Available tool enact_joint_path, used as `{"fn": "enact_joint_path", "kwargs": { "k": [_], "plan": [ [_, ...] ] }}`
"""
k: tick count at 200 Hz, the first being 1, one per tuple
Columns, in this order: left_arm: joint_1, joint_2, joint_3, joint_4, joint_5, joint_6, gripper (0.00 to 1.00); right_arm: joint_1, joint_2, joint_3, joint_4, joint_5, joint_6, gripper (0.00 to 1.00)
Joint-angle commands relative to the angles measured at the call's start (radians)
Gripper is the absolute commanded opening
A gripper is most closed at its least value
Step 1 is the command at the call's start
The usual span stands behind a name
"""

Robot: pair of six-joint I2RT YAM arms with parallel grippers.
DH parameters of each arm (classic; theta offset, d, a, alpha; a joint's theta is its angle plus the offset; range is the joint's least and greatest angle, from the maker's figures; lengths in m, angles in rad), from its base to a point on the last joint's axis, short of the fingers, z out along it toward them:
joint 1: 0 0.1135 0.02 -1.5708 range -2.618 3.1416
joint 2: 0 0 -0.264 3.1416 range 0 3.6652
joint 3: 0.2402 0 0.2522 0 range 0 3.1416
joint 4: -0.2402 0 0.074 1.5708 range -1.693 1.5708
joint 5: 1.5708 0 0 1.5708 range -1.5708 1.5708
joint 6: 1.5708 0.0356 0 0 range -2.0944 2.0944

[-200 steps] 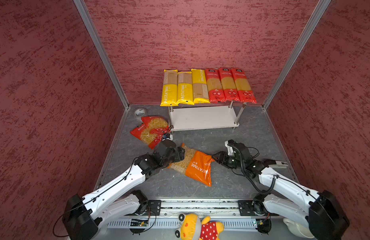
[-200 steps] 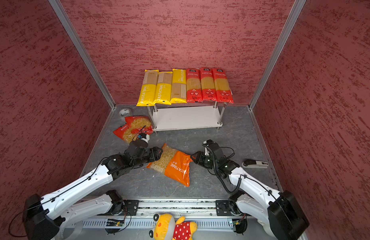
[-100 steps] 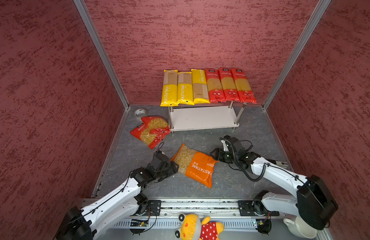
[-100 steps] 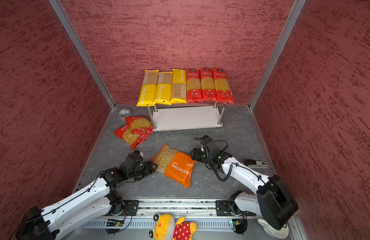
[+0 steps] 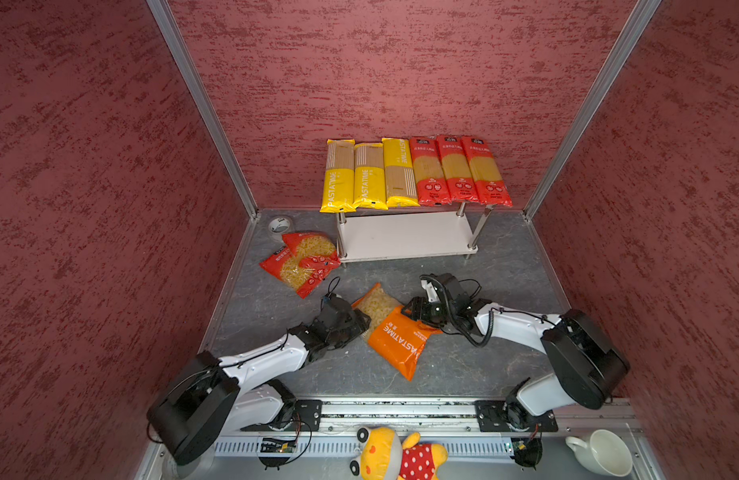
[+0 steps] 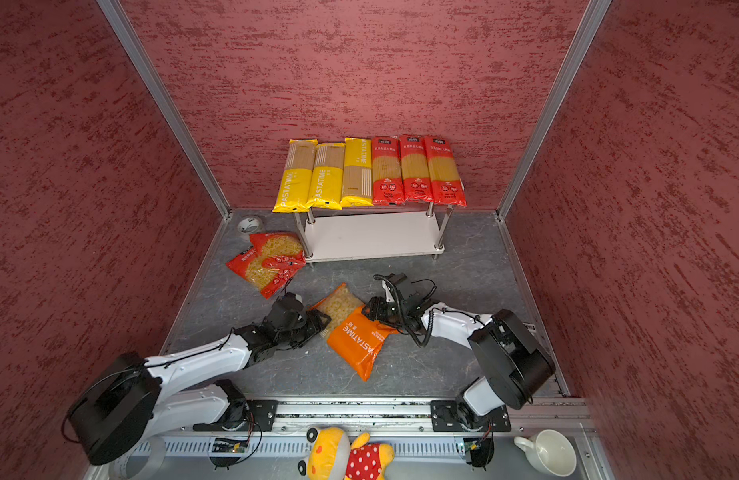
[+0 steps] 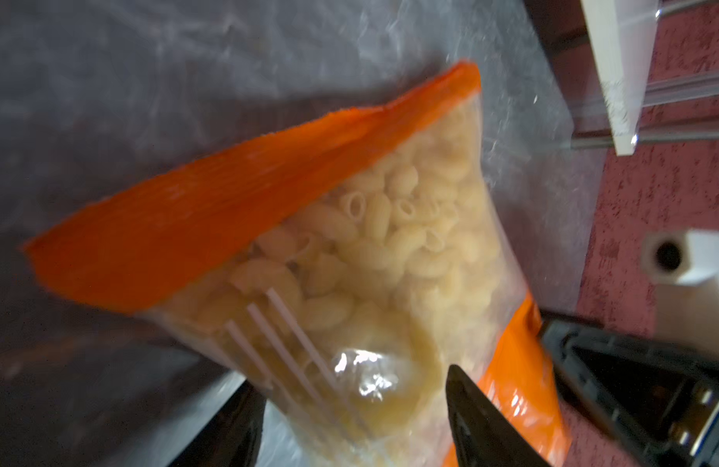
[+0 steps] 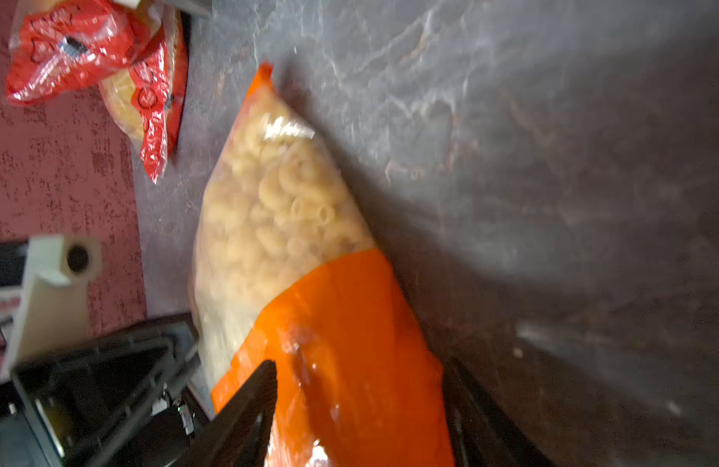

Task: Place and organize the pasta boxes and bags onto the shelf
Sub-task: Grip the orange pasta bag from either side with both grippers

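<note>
In both top views your left gripper (image 5: 361, 322) sits at the clear, macaroni-filled end of the orange-and-clear plastic short-pasta bag (image 5: 397, 338), which lies on the grey floor. Your right gripper (image 5: 410, 309) meets the bag's opposite side. The white two-tier shelf with chrome legs (image 5: 405, 239) stands well beyond both sets of jaws.

In the left wrist view, the jaws stand wide apart and the bag's clear end fills the gap. You cannot tell whether they pinch it.

In the right wrist view, the jaws are again spread wide and straddle the bag's orange part. Whether they grip is unclear. Two red crinkly pasta bags (image 8: 87, 60) lie beyond the fingertips.
</note>
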Motion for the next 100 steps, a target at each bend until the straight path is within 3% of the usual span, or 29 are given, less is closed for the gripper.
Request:
{"fn": "enact_joint_path", "kwargs": {
  "k": [1,23,47,81,100],
  "plan": [
    [0.027,0.109,0.157,0.163,0.128,0.136,0.7,0.055,-0.074,-0.053,0.102,-0.004,0.132,0.65],
    [0.053,0.192,0.275,0.109,0.21,0.19,0.7,0.066,-0.096,-0.103,0.196,-0.049,0.187,0.67],
    [0.087,0.152,0.275,-0.013,0.231,0.212,0.71,-0.041,-0.201,-0.248,0.326,-0.033,0.266,0.68],
    [0.157,-0.02,0.132,-0.142,0.216,0.251,0.73,-0.102,-0.29,-0.182,0.041,0.064,0.136,0.68],
    [0.17,-0.057,0.097,-0.17,0.212,0.299,0.74,-0.097,-0.297,-0.163,0.002,0.082,0.155,0.67]
  ]
}}
